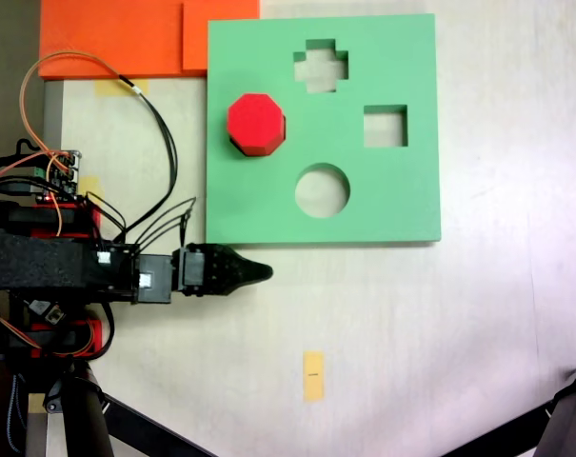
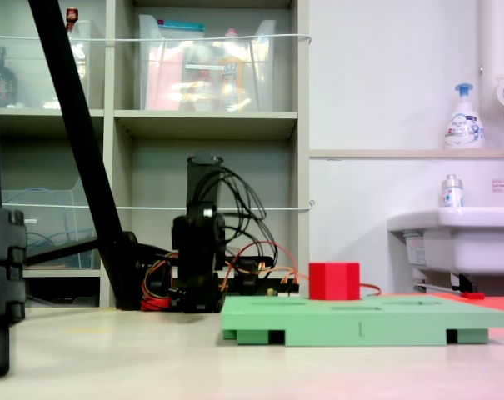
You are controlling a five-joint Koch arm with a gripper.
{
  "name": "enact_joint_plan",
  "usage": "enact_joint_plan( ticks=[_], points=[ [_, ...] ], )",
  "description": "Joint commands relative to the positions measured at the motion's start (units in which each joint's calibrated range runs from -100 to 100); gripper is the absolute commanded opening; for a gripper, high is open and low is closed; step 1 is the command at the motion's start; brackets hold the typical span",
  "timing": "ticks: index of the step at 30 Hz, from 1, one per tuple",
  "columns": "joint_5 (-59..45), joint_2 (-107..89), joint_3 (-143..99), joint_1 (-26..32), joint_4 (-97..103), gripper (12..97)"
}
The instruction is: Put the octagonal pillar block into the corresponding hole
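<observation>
Tripod legs (image 1: 126,419) sit closest to the lens in the top-down fixed view, dark struts at the bottom edge; the low fixed view has a black stand (image 2: 2,283) right up against its left edge.

Gripper (image 1: 265,271) lies low over the bare table, just below the green foam board's (image 1: 402,200) bottom-left corner, tip pointing right in the top-down view. Only one dark tip visible, jaws stacked, so cannot tell whether spread or pressed together. Holding nothing.

Octagonal pillar block (image 1: 256,122) stands upright on the board's upper-left area, red, well apart from the gripper. Seen from the side it's a plain red rectangle (image 2: 334,280) on top of the board (image 2: 360,321).

Top-down only: cross cutout (image 1: 321,65), square cutout (image 1: 386,126), round cutout (image 1: 322,190), orange sheet (image 1: 116,38) top-left, yellow tape tab (image 1: 313,375) on the table.

Side view only: shelving (image 2: 210,125) with clear bins, sink (image 2: 460,237), pump bottle (image 2: 462,117). Bottle label too small to read.
</observation>
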Motion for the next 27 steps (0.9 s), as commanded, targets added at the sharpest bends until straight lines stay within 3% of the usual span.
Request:
enact_joint_plan(
  ticks=[1, 6, 12, 21, 27],
  points=[
    [-0.3, -0.8, -2.1, -0.1, 6.0, 52.1],
    [-0.1, -0.8, -4.7, -0.5, 5.6, 51.9],
    [0.0, -0.8, -4.7, -1.1, -16.8, 51.1],
    [0.0, -0.8, -4.7, -1.2, -34.2, 50.9],
    [0.0, -0.8, -4.7, -1.4, -32.5, 49.9]
  ],
)
